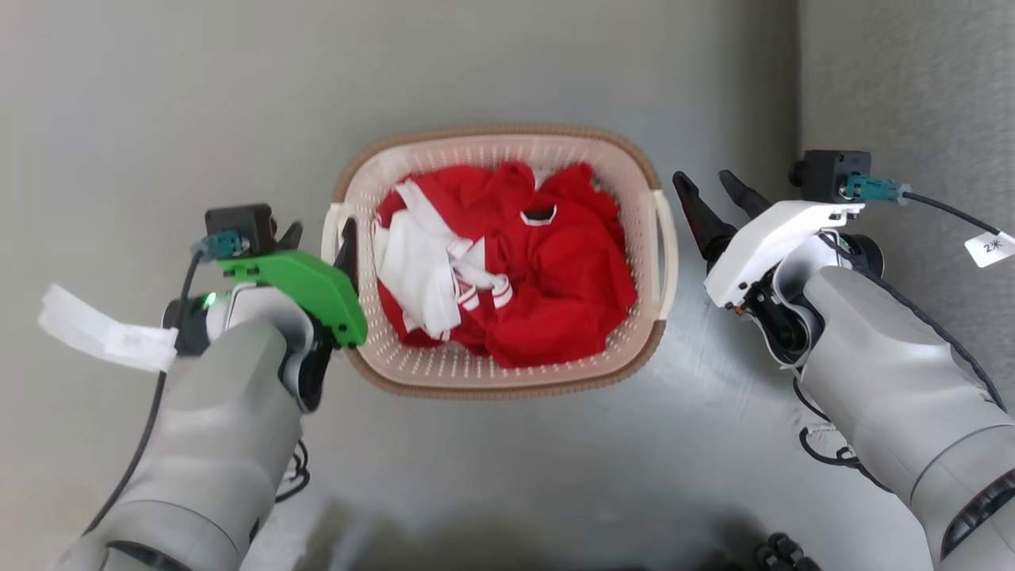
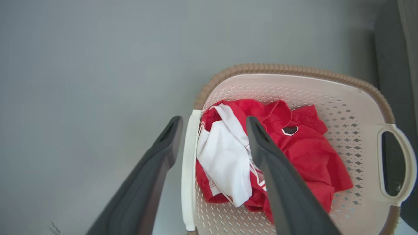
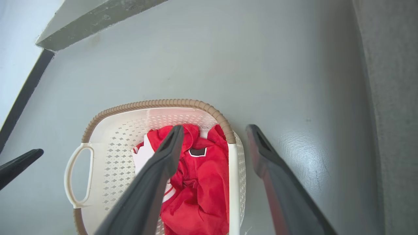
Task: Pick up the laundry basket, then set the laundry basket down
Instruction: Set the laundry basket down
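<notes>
Two white loop handles decide the coming lift: the left handle and the right handle sit at the short ends of the laundry basket. Its long axis therefore runs left to right, straight from one arm to the other. It stands upright on the grey floor, mouth up, centred between the arms, with red and white clothes heaped inside.

The left gripper is the nearer one. Its fingers are spread and straddle the left handle. In the left wrist view one finger hangs outside the basket over the floor and the other inside over the clothes. The left handle lies between them, closer to the outer finger; whether it touches I cannot tell. Nothing is pinched yet.

The right gripper is spread too and holds nothing. In the head view its tips lie just right of the right handle, apart from it and pointing toward the far side. In the right wrist view the right handle lines up between the two fingers. As I judge it, this arm needs to go down and a little leftward onto the handle before both grippers close and the basket can rise level.
</notes>
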{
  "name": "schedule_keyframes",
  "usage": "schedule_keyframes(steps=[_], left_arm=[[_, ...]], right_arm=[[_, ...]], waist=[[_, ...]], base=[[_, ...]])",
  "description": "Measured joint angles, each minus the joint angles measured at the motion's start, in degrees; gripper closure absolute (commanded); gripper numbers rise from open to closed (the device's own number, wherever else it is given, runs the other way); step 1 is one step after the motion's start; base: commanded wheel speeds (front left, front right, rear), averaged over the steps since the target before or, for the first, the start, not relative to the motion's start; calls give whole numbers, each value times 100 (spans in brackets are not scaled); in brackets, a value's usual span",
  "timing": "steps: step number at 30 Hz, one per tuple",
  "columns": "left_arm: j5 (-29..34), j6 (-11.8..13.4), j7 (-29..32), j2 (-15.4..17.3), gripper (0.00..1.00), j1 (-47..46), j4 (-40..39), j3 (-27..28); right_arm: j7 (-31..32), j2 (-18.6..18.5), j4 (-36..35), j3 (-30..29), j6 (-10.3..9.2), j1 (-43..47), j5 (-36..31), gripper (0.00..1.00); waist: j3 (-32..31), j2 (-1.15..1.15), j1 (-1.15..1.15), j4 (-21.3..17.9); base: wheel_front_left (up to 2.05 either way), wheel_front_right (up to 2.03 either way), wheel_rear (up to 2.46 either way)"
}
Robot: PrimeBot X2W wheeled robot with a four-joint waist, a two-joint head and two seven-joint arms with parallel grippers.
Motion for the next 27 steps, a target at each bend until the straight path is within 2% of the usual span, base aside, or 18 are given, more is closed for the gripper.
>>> schedule_keyframes(steps=[6, 12, 20, 27], left_arm=[[288, -7, 0, 212, 0, -10, -563, 347], [464, 2, 0, 283, 0, 86, -948, 635], [931, 30, 0, 371, 0, 770, -1607, 1120], [1226, 31, 0, 381, 0, 1299, -2138, 1492]], right_arm=[[-9, -140, -314, -75, 0, 16, -185, 0], [-14, -260, -582, -241, 0, 152, -416, 0], [-16, -490, -1080, -834, 0, 580, -839, 0], [-16, -533, -1499, -1287, 0, 1094, -1198, 0]], waist=[[-455, 0, 0, -21], [-839, 0, 0, -25], [-1543, 0, 0, -1], [-2089, 0, 0, 40]], base=[[0, 0, 0], [0, 0, 0], [0, 0, 0], [0, 0, 0]])
